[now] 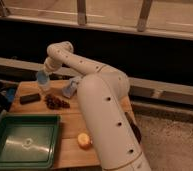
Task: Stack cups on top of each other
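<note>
My gripper [43, 74] is at the far left of the wooden table [70, 125], at the end of the white arm that reaches over it. It is shut on a pale blue cup [41, 77] and holds it upright right over the cream-white cup [44, 87], which stands on the table; the blue cup's bottom is at or in the white cup's mouth. A crumpled grey-blue soft thing lies on the table just to the right, next to the arm.
A bunch of dark grapes [55, 102] and a dark flat bar [30, 98] lie in front of the cups. A green tray [23, 141] fills the front left. A yellow-orange fruit [83, 141] sits at the front edge. A blue object [10, 93] is at the far left.
</note>
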### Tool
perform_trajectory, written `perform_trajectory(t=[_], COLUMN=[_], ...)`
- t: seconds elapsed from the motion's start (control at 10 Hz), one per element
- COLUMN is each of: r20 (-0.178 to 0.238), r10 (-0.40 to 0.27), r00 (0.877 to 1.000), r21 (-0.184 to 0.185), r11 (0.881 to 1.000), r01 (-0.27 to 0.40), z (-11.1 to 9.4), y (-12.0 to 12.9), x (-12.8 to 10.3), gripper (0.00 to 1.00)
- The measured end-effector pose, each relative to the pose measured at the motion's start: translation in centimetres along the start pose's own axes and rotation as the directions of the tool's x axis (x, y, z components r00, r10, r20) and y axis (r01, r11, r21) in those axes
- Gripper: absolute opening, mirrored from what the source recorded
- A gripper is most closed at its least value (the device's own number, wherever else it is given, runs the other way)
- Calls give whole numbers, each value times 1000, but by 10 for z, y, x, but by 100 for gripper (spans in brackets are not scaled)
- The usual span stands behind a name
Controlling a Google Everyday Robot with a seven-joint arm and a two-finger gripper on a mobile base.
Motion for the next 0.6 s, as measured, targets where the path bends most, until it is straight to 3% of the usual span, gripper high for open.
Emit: perform_trajectory(t=[0.3,0.6], r20=[-17,-10], r10=[18,15], r00=[1000,1000], r21=[-32,-54], r11=[999,998], r01=[-18,-15], z=[15,16], y=[-4,-3], x=[7,7], gripper=[45,76])
